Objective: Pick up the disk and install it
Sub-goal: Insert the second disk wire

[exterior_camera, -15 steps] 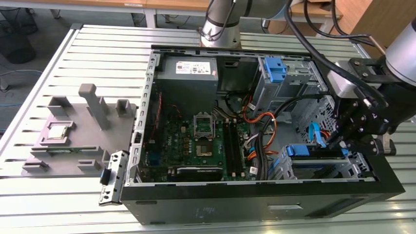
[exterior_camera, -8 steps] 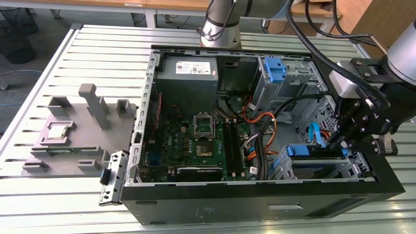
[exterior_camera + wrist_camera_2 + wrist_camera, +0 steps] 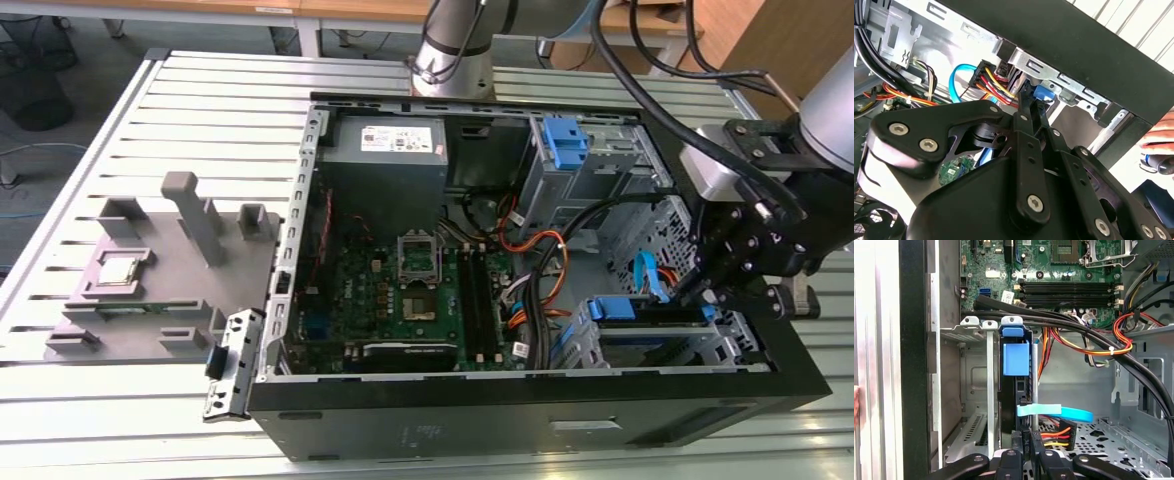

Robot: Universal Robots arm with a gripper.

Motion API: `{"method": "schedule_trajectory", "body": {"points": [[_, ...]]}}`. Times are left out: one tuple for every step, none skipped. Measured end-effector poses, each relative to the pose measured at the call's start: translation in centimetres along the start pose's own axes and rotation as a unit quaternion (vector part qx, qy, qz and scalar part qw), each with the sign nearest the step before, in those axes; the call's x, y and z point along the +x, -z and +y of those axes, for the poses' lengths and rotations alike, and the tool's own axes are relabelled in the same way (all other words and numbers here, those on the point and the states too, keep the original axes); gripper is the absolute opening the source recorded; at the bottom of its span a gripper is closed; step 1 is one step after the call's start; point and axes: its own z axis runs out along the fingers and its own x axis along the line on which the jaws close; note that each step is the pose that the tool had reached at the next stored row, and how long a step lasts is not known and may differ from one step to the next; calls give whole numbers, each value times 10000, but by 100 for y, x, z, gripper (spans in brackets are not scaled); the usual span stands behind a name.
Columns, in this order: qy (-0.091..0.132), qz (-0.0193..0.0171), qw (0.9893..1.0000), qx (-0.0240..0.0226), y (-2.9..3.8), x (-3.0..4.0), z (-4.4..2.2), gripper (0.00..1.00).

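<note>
Even, bright daylight-like lighting throughout. The slatted surface (image 3: pixel 160 110) gleams pale, nearly washed out in the first wrist view. The case (image 3: pixel 534 410) interior sits in soft shadow. The near pincer (image 3: pixel 1031 107) linkage looks slightly soft.

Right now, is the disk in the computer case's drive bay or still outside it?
In. The disk stands on edge in the metal drive bay of the case, its blue carrier between the bay's rails, with the hand at its end.

A slatted metal table (image 3: pixel 160 110) stands before wooden desks (image 3: pixel 347 10).
</note>
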Motion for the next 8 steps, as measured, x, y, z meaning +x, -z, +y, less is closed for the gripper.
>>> {"method": "schedule_trajectory", "body": {"points": [[0,0,10000,0,0,0,0,19],[0,0,10000,0,0,0,-1,19],[0,2,10000,0,2,0,-2,18],[-1,1,10000,-1,1,0,-2,18],[0,1,10000,0,1,0,-3,17],[0,1,10000,0,0,0,-4,17],[0,0,10000,0,0,0,-5,17],[0,0,10000,0,0,0,-5,17]]}}
